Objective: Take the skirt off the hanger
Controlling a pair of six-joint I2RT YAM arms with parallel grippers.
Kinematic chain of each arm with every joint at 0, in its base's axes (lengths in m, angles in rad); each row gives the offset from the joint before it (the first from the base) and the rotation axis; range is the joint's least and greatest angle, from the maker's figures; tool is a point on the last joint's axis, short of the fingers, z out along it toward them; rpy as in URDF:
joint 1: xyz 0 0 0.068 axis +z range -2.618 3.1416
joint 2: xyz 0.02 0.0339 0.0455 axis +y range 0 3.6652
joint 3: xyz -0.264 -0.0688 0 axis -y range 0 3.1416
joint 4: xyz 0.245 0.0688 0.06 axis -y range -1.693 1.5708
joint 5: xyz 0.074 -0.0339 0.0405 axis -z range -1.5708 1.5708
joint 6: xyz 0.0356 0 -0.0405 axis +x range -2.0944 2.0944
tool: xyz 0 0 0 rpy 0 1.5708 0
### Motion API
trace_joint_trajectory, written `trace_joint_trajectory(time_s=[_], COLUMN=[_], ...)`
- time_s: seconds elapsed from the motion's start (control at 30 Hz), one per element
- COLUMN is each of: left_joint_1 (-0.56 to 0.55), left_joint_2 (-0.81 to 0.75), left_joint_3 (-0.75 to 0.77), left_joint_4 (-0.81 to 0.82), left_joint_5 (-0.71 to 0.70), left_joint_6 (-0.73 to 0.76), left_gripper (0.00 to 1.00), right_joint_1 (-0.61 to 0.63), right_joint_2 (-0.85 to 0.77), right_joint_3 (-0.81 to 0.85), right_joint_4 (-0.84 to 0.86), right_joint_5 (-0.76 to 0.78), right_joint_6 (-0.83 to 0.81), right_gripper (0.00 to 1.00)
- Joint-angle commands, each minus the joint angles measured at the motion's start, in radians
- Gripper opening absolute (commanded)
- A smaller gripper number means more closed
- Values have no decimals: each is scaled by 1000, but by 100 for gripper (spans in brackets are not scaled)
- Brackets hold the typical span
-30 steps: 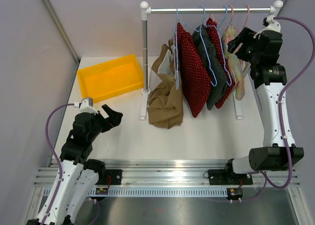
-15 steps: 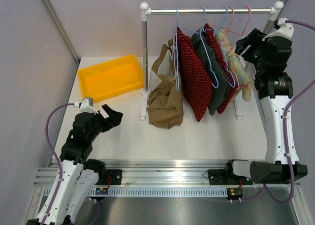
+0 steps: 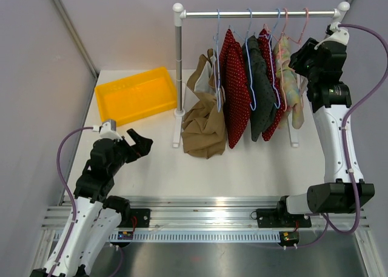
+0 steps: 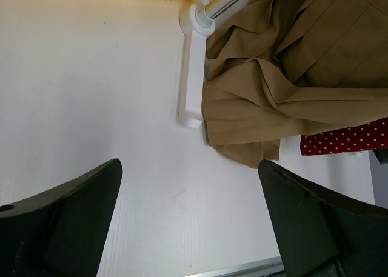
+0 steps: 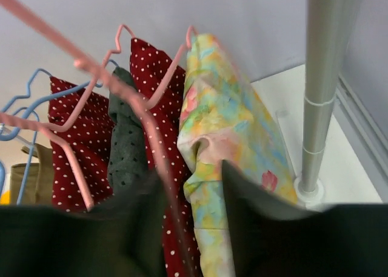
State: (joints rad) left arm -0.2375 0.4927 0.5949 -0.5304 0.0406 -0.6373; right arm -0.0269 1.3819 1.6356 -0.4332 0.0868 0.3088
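On the rail (image 3: 260, 13), five skirts (image 3: 259, 89); left gripper (image 3: 140, 142) agape, empty; right gripper (image 5: 193, 186) astride one pink hanger (image 5: 126, 100), grip unclear.

Brightly, evenly lit, seemingly from diffuse lamps overhead. Soft, faint shadows beneath the garments (image 3: 239, 107) at centre of the top view; glare along the metal rail (image 3: 212, 211) near the bottom edge. Sharp on the table (image 4: 91, 107) in the left wrist view, murky on the left fingers (image 4: 60, 228) at the lower corners. In the right wrist view, defocused on the pink hanger (image 5: 112, 89) crossing upper left and the right fingers (image 5: 273, 240) below; crisper on the floral garment (image 5: 230, 125).
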Motion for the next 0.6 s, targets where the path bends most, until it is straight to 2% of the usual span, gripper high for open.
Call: trace_joint_trajectory(time_s=[0.0,0.07,0.1,0.2,0.3,0.43,0.57], left_joint_1=[-13,-14,-14,-14,-20,-75,-170], left_joint_2=[0,1,1,20,58,187,381], left_joint_3=[6,6,8,23,100,302,633], left_joint_4=[21,20,21,27,15,9,23], left_joint_5=[-13,-18,-16,-4,-27,-111,-107], left_joint_6=[-5,-4,-4,17,48,102,178], left_gripper=[99,99,99,99,99,99,99], right_joint_1=[-2,-2,-2,-2,-2,-2,-2], right_joint_2=[22,28,26,2,-33,-66,-87], right_joint_3=[36,46,47,49,73,138,211], right_joint_4=[11,5,1,4,-15,-44,-81], right_joint_5=[-22,-28,-32,-35,-25,-21,-19], right_joint_6=[-4,-2,1,-7,-28,-50,-57], right_gripper=[34,9,0,0,0,0,0])
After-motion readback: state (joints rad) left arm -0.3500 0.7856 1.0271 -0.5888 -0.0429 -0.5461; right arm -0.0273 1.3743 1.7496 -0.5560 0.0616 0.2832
